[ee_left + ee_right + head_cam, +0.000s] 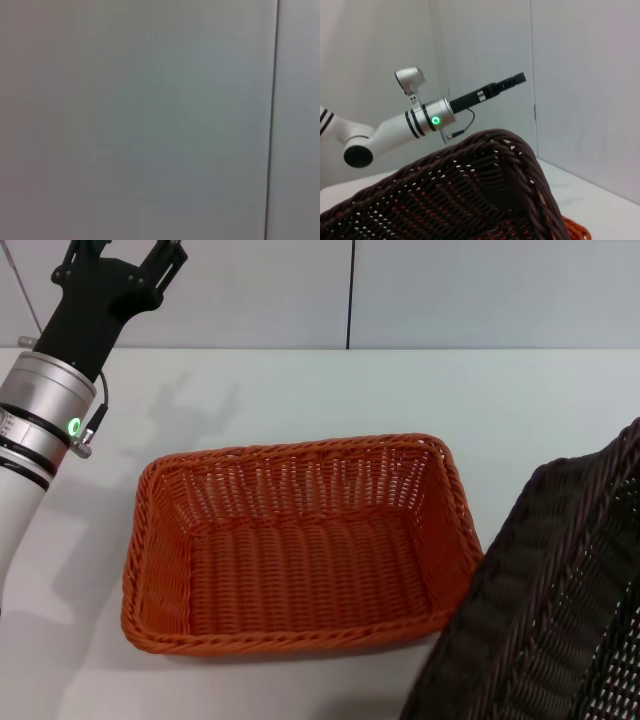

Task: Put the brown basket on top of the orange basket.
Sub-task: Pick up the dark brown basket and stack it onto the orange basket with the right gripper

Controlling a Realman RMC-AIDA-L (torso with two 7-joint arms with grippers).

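While the brown basket [560,610] hung tilted at the lower right of the head view, you had the job partly done.
Orange basket [290,550]: sat empty on the table [300,390], centre frame.
Brown basket: lifted, its rim just beside the orange one's right edge, not yet over it.
Right gripper: out of sight; presumably carrying the basket, grip not visible.
Left gripper [125,255]: raised at upper left, idle; you could not tell its fingers.
Left to do: shift across, level, lower, release.
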